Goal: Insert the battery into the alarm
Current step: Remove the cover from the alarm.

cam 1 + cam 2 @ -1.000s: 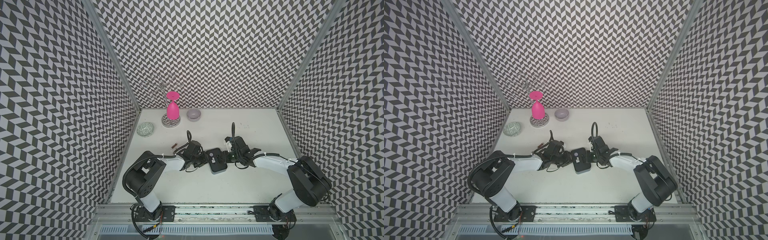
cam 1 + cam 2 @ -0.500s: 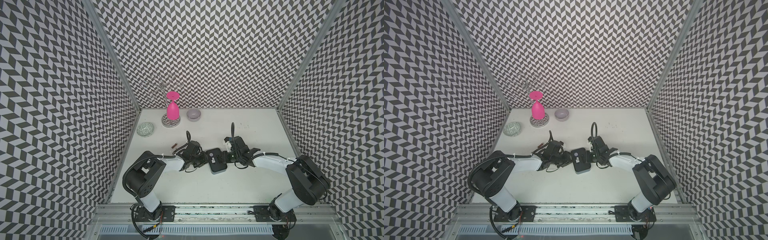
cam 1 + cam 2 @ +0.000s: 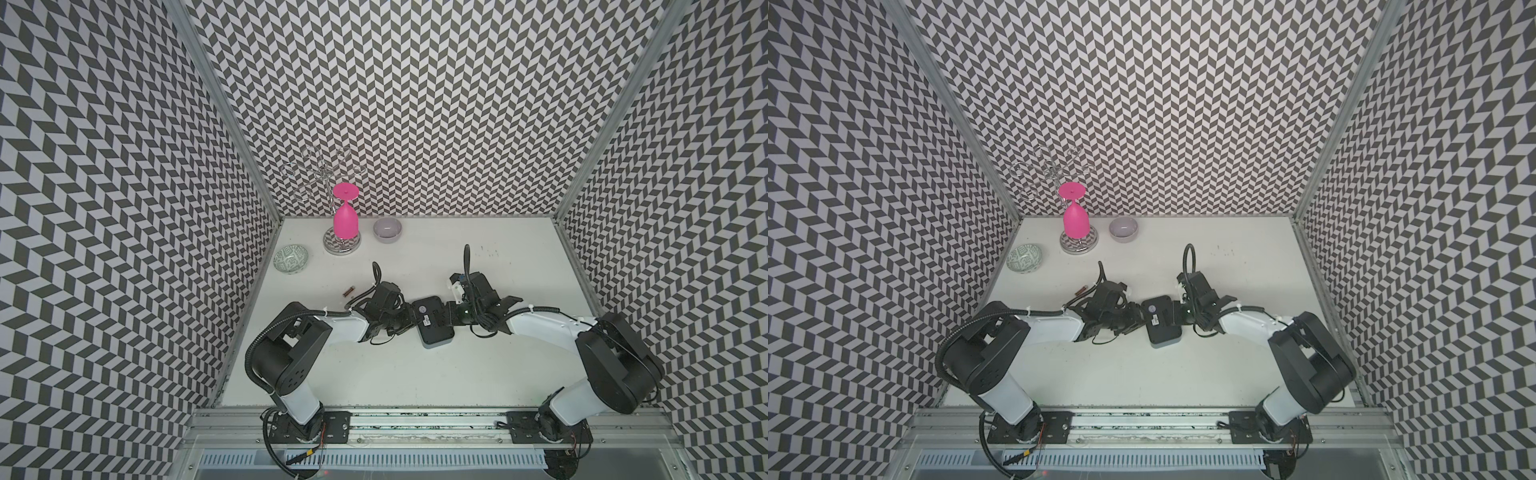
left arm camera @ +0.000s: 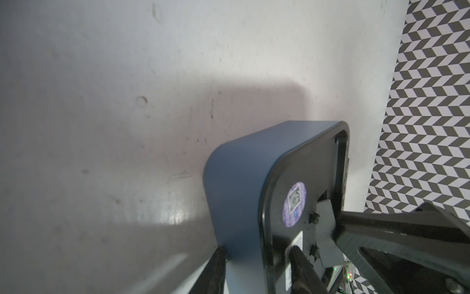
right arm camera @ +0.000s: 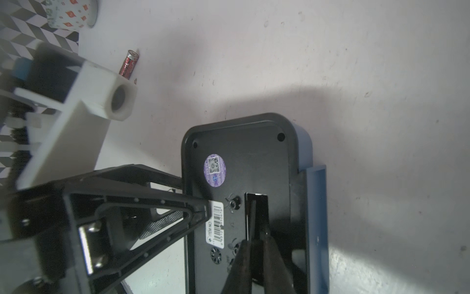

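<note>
Alarm: the alarm (image 3: 432, 322), a rounded-rectangular clock with a blue casing and a black back, lies dial-down on the white desk (image 3: 415, 374) between the two arms. Its rectangular battery slot (image 5: 258, 211) faces up, and no cell shows in it.
Battery: the battery (image 3: 348, 291), a small reddish-and-dark cylinder with a metallic end, lies on its side on the desk behind the left wrist. It is well apart from the alarm and nothing touches it.
Left gripper: the left gripper (image 3: 409, 320) is partly closed on the alarm's left edge, with one finger on the black back at the white barcode label (image 5: 216, 221) and the other on the dial side.
Right gripper: the right gripper (image 5: 256, 241) has its fingers drawn almost together, tips at the battery slot. Whether they pinch anything there cannot be told.
Step in hand: probably readying the slot, since the cell is not yet fetched.
Doing it well: the left clamp should stay firm so the clock does not slide. The right tips should make small moves along the slot's length and lift straight out before reaching.
Next: grasp the cell across its middle and lay it parallel to the slot.
Risk: the round cell may roll when nudged.
</note>
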`<act>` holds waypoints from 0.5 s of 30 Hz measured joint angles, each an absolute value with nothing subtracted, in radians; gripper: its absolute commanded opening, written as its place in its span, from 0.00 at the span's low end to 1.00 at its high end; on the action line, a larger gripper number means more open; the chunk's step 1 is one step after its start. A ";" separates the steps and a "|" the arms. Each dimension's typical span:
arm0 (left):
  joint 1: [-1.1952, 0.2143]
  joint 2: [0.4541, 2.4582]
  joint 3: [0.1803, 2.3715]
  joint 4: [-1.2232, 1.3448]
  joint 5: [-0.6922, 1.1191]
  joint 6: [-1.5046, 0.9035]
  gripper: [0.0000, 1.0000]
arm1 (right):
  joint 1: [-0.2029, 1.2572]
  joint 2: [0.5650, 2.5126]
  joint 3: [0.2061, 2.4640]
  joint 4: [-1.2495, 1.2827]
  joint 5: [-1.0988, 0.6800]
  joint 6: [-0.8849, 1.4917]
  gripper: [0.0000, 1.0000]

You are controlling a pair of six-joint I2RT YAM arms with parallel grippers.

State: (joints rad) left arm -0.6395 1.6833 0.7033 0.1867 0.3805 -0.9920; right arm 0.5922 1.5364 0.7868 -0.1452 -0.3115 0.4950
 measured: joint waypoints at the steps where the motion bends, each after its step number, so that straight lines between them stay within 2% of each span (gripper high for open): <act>1: -0.639 1.683 0.703 0.187 0.381 -0.992 0.42 | 0.591 1.527 0.787 -0.147 -0.309 0.495 0.12; 8: -0.635 1.683 0.703 0.186 0.385 -0.988 0.42 | 0.563 1.466 0.787 -0.149 -0.291 0.495 0.12; 15: -0.633 1.683 0.703 0.186 0.387 -0.985 0.42 | 0.451 1.453 0.786 -0.149 -0.258 0.479 0.12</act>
State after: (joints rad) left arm -0.6327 1.6833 0.7033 0.1856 0.3874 -0.9852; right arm 0.4511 1.4532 0.7864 -0.1490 -0.2584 0.4786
